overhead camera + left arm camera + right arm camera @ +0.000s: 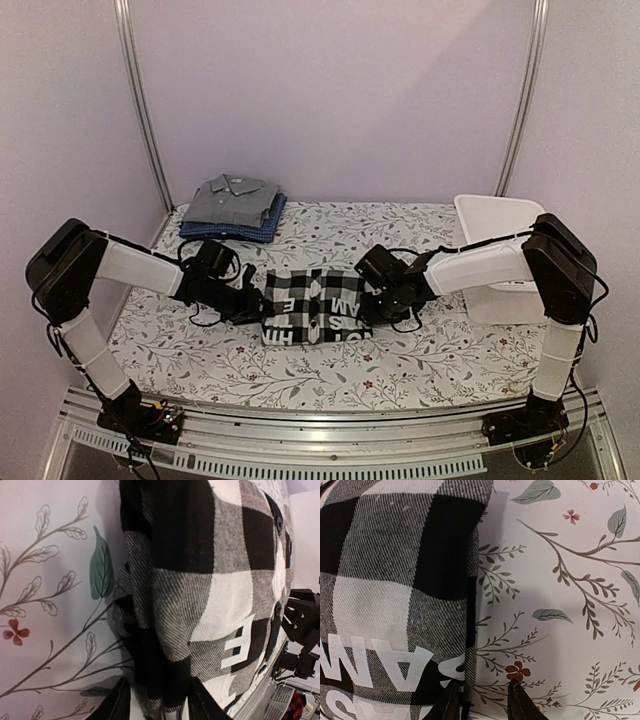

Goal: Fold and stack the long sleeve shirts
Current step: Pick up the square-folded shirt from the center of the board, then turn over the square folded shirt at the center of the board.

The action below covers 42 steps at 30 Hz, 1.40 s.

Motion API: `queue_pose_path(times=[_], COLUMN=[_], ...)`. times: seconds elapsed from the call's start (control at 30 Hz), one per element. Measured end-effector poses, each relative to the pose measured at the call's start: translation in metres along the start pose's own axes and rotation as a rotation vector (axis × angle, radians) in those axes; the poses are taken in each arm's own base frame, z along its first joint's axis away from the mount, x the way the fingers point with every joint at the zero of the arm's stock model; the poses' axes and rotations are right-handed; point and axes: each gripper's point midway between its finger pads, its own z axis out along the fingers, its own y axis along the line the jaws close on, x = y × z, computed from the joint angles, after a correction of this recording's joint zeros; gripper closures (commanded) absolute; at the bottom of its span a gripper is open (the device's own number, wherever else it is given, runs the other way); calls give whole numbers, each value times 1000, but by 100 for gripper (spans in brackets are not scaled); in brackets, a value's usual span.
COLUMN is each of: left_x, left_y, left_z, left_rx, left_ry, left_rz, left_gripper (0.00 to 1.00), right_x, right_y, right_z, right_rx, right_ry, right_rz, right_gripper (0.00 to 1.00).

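Black-and-white checks fill part of both wrist views. The checked shirt point(315, 305) lies folded into a block on the flowered tablecloth point(450, 350), midway between my two arms, with white lettering on its near part. My left gripper point(255, 303) sits low at the shirt's left edge. Its fingers point(120, 705) stand partly apart, and a bunched fold of the cloth fills the gap between them. From this close I cannot tell whether they pinch that fold or only straddle it. My right gripper point(372, 303) is at the shirt's right edge, partly open. One finger point(452, 702) is over the hem and the other is over the tablecloth, which shows between them, so it grips nothing. At the back left the grey shirt point(235, 195) lies folded on top of the blue shirt point(240, 230). A white basket point(480, 215) stands at the right rear.
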Motion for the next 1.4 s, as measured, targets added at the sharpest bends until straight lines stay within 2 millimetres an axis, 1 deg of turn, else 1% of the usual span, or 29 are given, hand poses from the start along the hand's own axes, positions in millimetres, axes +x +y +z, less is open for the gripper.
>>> queue_pose_path(times=[0.1,0.17,0.23,0.3,0.4,0.5,0.57,0.67,0.8,0.9,1.07,1.17,1.33,1.4], left_x=[-3,-5,-6,-5,-5,-7,-10,-21,-52,-71,-87,-99,-122,-131], left_y=[-1,-3,-5,-6,-5,-4,-3,0,2,2,1,-5,-17,-22], left_z=[4,7,11,15,15,11,2,-22,-70,-96,-119,-131,-150,-156], left_rx=[7,11,11,11,3,-24,-46,-72,-93,-103,-122,-133,-181,-197], left_ry=[-7,-10,-12,-8,-6,1,5,-12,-71,-94,-86,-83,-93,-97], left_rz=[-3,-5,-5,-2,2,18,39,71,124,167,203,234,296,314], left_gripper=[66,77,91,100,100,100,100,100,100,100,100,100,100,100], right_x=[-1,-1,-1,-1,-1,0,-1,-4,-12,-19,-32,-38,-41,-47], right_y=[1,1,2,2,4,7,10,19,29,35,47,53,60,67], right_z=[0,0,0,0,0,-1,-2,-5,-15,-21,-30,-34,-39,-43], right_rx=[-5,-6,-9,-11,-17,-33,-45,-69,-101,-123,-160,-178,-204,-225], right_ry=[-3,-3,-2,-3,-3,6,8,5,-14,-30,-51,-63,-62,-68], right_rz=[2,2,2,2,2,0,-4,-11,-15,-14,-19,-31,-60,-72], right_gripper=[68,68,68,68,68,68,67,67,66,66,66,65,66,66])
